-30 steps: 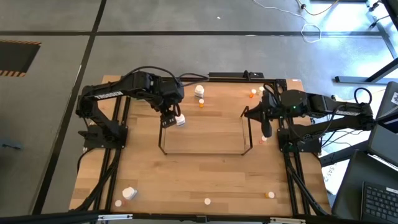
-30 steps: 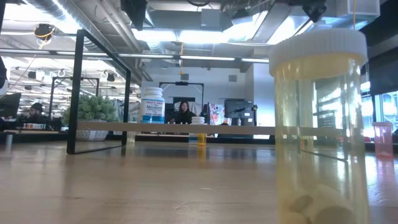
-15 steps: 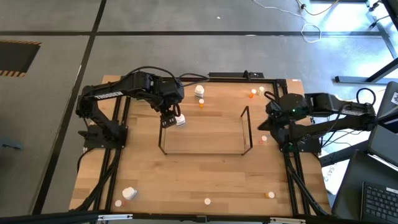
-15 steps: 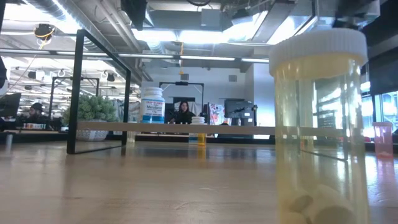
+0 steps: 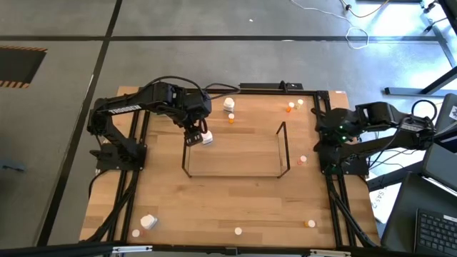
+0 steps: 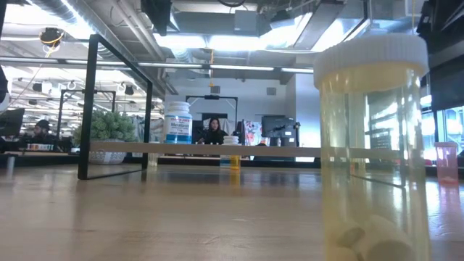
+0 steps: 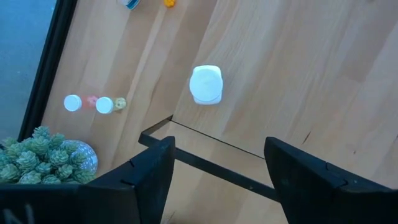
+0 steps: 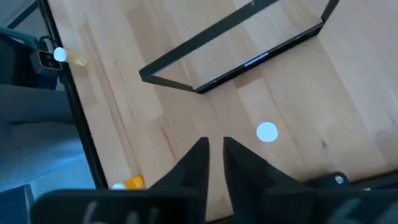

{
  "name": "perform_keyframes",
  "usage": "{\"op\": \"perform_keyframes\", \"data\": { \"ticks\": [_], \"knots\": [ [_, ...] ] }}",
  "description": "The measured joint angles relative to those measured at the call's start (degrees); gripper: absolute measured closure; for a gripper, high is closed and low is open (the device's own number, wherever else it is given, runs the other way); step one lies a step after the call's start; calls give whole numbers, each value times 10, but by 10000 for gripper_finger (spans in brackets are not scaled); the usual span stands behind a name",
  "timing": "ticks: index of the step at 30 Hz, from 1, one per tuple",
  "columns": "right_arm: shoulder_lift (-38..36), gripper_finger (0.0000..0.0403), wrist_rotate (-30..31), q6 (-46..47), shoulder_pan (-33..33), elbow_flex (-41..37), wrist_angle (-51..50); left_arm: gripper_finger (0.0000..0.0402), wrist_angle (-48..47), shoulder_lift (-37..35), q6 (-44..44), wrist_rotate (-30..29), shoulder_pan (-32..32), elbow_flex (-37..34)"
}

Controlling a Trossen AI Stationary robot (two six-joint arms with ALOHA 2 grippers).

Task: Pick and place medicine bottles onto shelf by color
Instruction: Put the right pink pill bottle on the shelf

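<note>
The shelf (image 5: 235, 175), a black wire frame with a wooden board (image 6: 217, 150), stands mid-table. A white medicine bottle with a blue label (image 6: 177, 122) stands upright on the board's left end (image 5: 206, 138). My left gripper (image 5: 191, 137) hovers open above and just beside it, and its wrist view shows the white cap (image 7: 206, 84) beyond the fingers. My right gripper (image 5: 330, 135) hangs by the table's right edge, away from the shelf's right end (image 8: 249, 59). It points down and its fingers (image 8: 215, 152) stand a narrow gap apart with nothing between them. A small white-capped bottle (image 8: 267, 132) stands on the table in front of it.
Loose bottles stand at the far edge (image 5: 228, 105) (image 5: 290, 108), by the shelf's right end (image 5: 303, 159) and along the near edge (image 5: 148, 222) (image 5: 309, 223). A tall yellow bottle (image 6: 373, 145) fills the low view. A green plant (image 7: 43, 155) sits at the left.
My right gripper has drawn back from the shelf's right end toward the table's right edge and tipped to point more steeply down. The left gripper and the white bottle have kept still.
</note>
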Motion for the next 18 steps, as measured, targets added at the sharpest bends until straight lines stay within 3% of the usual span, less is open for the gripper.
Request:
{"op": "perform_keyframes", "data": {
  "ticks": [11,14,18],
  "knots": [
    [47,211,28,77,0,-1,-21,160,0,0,0,0,0,0],
    [65,195,57,111,0,-15,-37,160,0,0,0,0,0,0],
    [80,195,39,142,0,-55,-38,160,0,0,0,0,0,0]
  ]
}}
